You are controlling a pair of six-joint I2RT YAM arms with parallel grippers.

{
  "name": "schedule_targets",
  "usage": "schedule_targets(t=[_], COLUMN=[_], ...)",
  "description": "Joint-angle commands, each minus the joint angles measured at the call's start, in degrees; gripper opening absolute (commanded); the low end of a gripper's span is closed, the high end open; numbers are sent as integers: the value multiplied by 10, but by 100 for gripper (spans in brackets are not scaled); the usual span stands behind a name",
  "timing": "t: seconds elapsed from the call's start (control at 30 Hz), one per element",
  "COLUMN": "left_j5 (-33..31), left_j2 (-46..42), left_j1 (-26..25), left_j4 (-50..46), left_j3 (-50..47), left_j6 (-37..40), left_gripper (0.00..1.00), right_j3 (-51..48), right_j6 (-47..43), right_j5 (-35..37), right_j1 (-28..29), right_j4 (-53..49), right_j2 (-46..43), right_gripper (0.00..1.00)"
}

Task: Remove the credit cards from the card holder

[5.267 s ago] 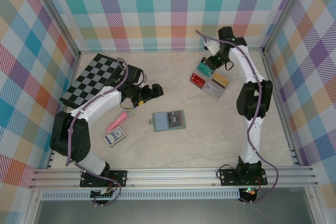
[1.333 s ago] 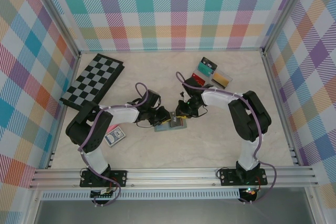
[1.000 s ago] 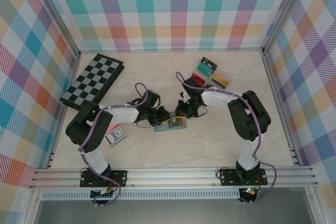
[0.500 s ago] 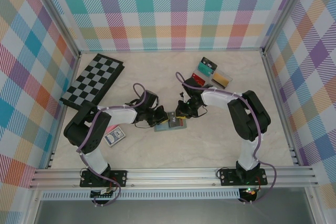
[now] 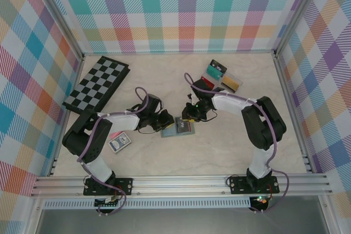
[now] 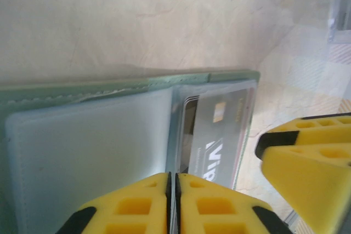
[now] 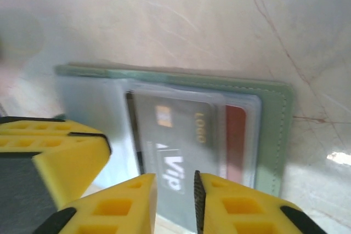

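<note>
The grey-green card holder [image 5: 181, 130] lies open in the middle of the table. Its green border [image 6: 109, 89] frames clear sleeves. A grey "Vip" credit card [image 7: 175, 135] sits in a sleeve, with a red card [image 7: 236, 135] tucked behind it. My left gripper [image 5: 167, 123] is at the holder's left half, its jaws [image 6: 173, 175] slightly apart over a clear sleeve. My right gripper [image 5: 189, 118] hovers at the right half. Its fingers stand a little apart [image 7: 174, 178] over the grey card [image 6: 219, 130], not gripping it.
A clear tray [image 5: 224, 91] at the back right holds teal [image 5: 215, 71], gold [image 5: 231, 83] and red [image 5: 207, 83] cards. A checkered board [image 5: 96, 83] lies at the back left. A blue card pack [image 5: 119, 142] sits near the left arm.
The right gripper's jaws have parted a little over the grey card. Both grippers stay at the open holder, and the left arm has shifted slightly left.
</note>
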Motion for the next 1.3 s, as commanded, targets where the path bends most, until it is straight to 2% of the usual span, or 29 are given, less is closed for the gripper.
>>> schedule_targets(t=[0.0, 0.17, 0.53, 0.73, 0.9, 1.27], left_j5=[18, 48, 65, 68, 60, 74], left_j2=[-22, -4, 36, 50, 55, 67], left_j1=[8, 9, 10, 11, 11, 15], left_j4=[37, 77, 75, 63, 39, 48], left_j3=[-11, -14, -9, -2, 3, 3], left_j6=[-7, -30, -33, -24, -11, -2], left_gripper=[15, 21, 25, 20, 17, 15], right_j3=[-11, 3, 24, 33, 37, 42], right_j6=[2, 1, -13, -16, -18, -14], right_j5=[9, 50, 19, 12, 14, 9], right_j1=[4, 4, 7, 10, 10, 11], right_j4=[18, -24, -33, -37, -44, -50], right_j2=[-41, -11, 33, 48, 55, 77], right_gripper=[29, 28, 24, 18, 17, 15])
